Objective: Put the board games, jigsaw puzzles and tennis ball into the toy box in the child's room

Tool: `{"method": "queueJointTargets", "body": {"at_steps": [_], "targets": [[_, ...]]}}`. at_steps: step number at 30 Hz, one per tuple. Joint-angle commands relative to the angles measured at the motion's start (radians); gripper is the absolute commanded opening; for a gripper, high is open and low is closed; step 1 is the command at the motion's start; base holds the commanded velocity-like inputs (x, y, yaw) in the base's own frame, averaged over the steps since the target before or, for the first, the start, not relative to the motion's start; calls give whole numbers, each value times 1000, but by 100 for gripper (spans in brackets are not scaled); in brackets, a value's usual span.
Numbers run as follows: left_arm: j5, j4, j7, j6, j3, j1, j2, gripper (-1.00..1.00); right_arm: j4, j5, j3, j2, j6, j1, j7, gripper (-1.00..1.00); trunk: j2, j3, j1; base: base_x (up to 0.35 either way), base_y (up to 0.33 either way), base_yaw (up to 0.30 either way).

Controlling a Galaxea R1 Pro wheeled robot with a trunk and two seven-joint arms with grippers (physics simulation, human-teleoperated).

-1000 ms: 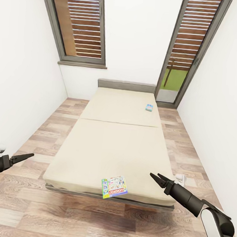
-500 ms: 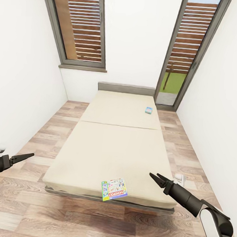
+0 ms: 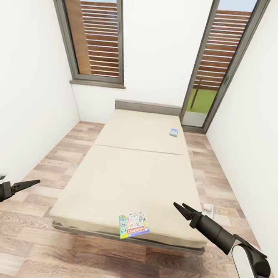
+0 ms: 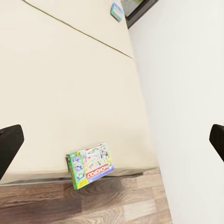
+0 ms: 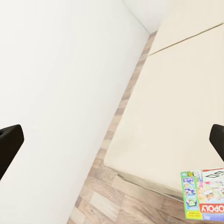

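Two board games: one big box on the bed's near edge, between the two pincers and nearer the right one; one small blue box far ahead of both pincers, on the right pincer's side. One bed, mattress in two sections. Two pincers: left, right. Two tall windows: one far beyond the left pincer, one far beyond the right.
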Motion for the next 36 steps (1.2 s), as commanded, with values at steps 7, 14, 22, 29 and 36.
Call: {"method": "queueJointTargets", "body": {"at_steps": [7, 14, 22, 29, 36], "targets": [[-2, 0, -4, 4, 1, -1, 0, 100, 0, -5, -1, 1, 6, -1, 1, 100, -2, 10, 1, 0, 0, 0], [-2, 0, -4, 4, 1, -1, 0, 100, 0, -5, -1, 1, 6, 0, 1, 100, -2, 22, 1, 0, 0, 0], [-2, 0, -4, 3, 1, -1, 0, 100, 0, -5, -1, 1, 6, -1, 1, 100, -2, 35, 1, 0, 0, 0], [-2, 0, -4, 3, 1, -1, 0, 100, 0, -5, -1, 1, 6, -1, 1, 100, -2, 47, 1, 0, 0, 0], [-2, 0, -4, 3, 1, -1, 0, 100, 0, -5, -1, 1, 6, -1, 1, 100, -2, 58, 1, 0, 0, 0]]}}
